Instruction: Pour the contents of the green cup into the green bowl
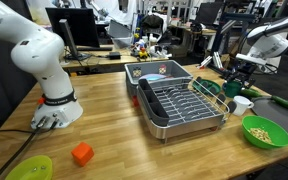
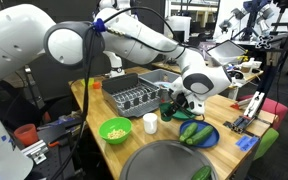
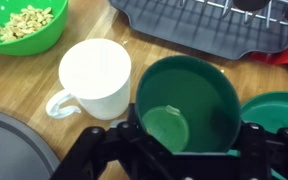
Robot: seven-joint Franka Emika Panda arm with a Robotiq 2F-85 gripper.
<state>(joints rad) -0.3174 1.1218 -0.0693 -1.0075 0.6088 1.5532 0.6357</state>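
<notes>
In the wrist view the dark green cup (image 3: pixel 189 95) stands upright between my gripper's fingers (image 3: pixel 189 130), which press on its two sides. The cup is nearly empty, with one small pale bit at its bottom. The lime-green bowl (image 3: pixel 24 25) sits at the upper left, apart from the cup, and has pale nuts in it. It also shows in both exterior views (image 1: pixel 265 132) (image 2: pixel 115 129). The gripper (image 1: pixel 234 85) (image 2: pixel 180 106) is low over the table beside the dish rack. It only partly hides the cup in the exterior views.
A white mug (image 3: pixel 94 75) (image 1: pixel 243 103) (image 2: pixel 150 123) stands close beside the cup, between it and the bowl. A grey dish rack (image 1: pixel 179 105) (image 2: pixel 134 95) is just behind. A blue plate with green items (image 2: pixel 197 133), a yellow-green dish (image 1: pixel 29 168) and an orange block (image 1: pixel 81 153) also lie on the table.
</notes>
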